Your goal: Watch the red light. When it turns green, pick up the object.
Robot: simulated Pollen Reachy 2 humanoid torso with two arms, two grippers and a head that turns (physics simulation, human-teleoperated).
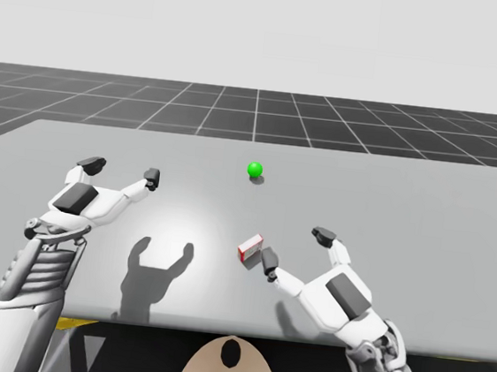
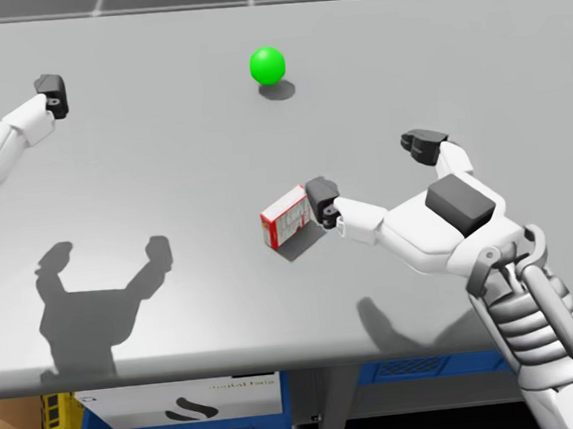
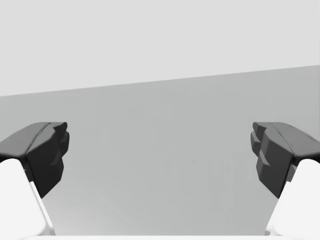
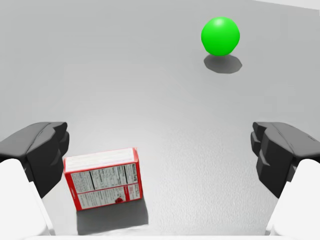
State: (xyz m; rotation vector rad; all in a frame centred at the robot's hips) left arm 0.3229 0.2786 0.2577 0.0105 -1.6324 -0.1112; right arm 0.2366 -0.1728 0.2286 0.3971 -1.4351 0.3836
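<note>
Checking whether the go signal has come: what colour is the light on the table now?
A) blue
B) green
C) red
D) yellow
B: the light is green, and the box lies on the table by my open right end effector.

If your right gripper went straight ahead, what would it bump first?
Probably the red-and-white box, lying just inside one finger of my open right gripper. The green light sits farther ahead, though depth is unclear.
</note>
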